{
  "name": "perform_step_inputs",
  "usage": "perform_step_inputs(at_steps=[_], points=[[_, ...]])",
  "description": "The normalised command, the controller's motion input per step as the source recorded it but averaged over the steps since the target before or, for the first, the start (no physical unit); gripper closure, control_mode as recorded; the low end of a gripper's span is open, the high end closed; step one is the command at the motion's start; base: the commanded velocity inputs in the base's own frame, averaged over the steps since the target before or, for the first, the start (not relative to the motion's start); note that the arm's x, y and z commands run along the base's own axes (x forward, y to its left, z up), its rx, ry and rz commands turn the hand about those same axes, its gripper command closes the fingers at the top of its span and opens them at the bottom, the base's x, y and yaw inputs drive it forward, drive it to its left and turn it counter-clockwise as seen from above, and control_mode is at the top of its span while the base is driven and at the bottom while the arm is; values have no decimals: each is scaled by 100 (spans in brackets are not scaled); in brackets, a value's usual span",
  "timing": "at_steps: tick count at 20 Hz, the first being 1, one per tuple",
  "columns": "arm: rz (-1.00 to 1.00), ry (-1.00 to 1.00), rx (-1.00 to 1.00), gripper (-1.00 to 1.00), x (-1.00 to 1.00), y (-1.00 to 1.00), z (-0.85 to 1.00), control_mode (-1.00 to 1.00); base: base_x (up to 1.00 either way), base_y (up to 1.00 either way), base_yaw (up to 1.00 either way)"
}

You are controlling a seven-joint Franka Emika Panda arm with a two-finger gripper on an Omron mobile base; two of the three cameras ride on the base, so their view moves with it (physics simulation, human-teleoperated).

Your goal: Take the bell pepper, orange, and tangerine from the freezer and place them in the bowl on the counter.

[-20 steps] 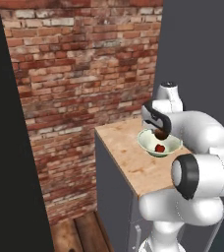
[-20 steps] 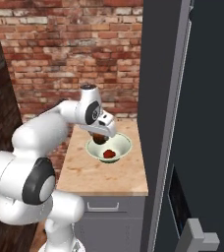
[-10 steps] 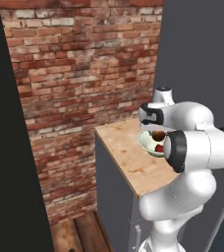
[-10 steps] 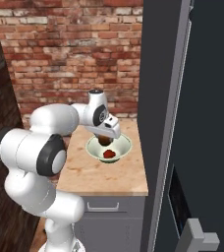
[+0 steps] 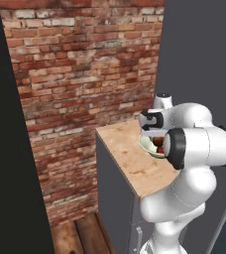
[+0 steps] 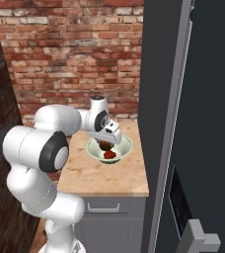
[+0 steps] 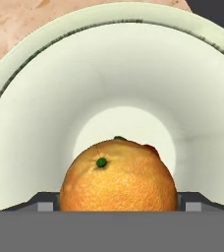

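We are looking past a brick wall (image 5: pixel 85 74) on the left toward the counter (image 5: pixel 130 158), where our arm is reaching over the bowl (image 6: pixel 120 150). In the left base view the bowl is sitting near the counter's far right part, mostly hidden behind our elbow, with a bit of red showing inside it. From the right base view, we are holding the gripper (image 6: pixel 106 144) just above the bowl, and a dark round fruit is sitting between the jaws over the red pepper (image 6: pixel 110 155), which is lying at the bowl's bottom. In the hand view we are seeing an orange (image 7: pixel 118 175) with a small green stem mark, filling the space between the two fingertips (image 7: pixel 41 202); the jaws are standing wide, pinching the orange on both sides. A sliver of red is peeking out behind the orange's upper right edge, inside the bowl. To the right, the freezer (image 6: pixel 203 123) is rising tall and dark beside the counter.
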Motion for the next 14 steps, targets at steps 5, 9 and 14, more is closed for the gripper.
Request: perform_step_inputs(at_steps=[5, 9, 14], points=[[0, 0, 0, 100, 0, 0, -12, -100, 0, 0, 0], [0, -2, 0, -100, 0, 0, 0, -100, 0, 0, 0], [0, -5, 0, -100, -19, 0, 5, -100, 0, 0, 0]])
